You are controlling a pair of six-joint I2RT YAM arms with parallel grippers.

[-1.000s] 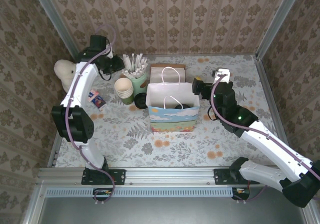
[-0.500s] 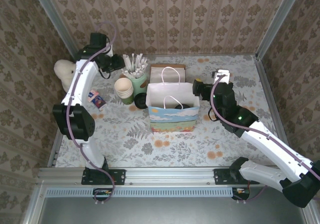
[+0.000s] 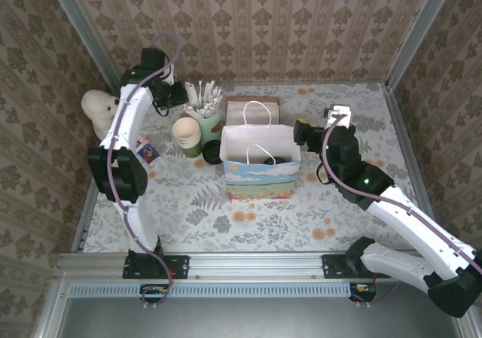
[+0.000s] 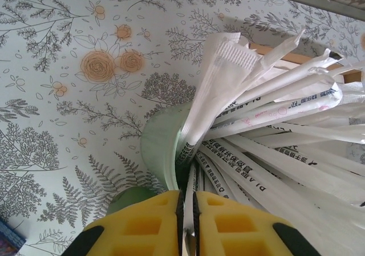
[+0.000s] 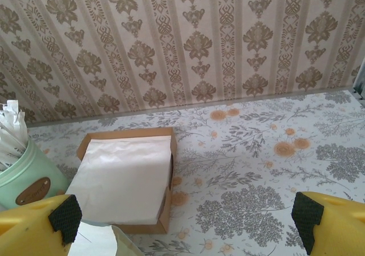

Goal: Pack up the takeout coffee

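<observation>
1. The left end effector [image 4: 187,224] hovers over the pale green holder [image 4: 157,147]. A second ago it hung in almost the same spot.
2. Its yellow fingers stand narrow, almost together. One white stick [image 4: 190,194] from the bundle of wrapped sticks [image 4: 268,105] seems pinched between them.
3. That holder sits at 11 o'clock from the paper bag [image 3: 260,176].
4. The takeout coffee [image 3: 212,154] has not budged. It stands lidded inside the bag, with the stack of cream cups [image 3: 186,133] at the bag's 10 o'clock.
5. The right end effector [image 5: 188,220] is spread wide and empty, and has barely drifted. It hovers at the bag's 2 o'clock and looks out over the napkin box [image 5: 125,179].
6. My read is that the left arm is fetching a stick as an extra for the order. The cup itself is already inside the bag, so the main packing step is done.
</observation>
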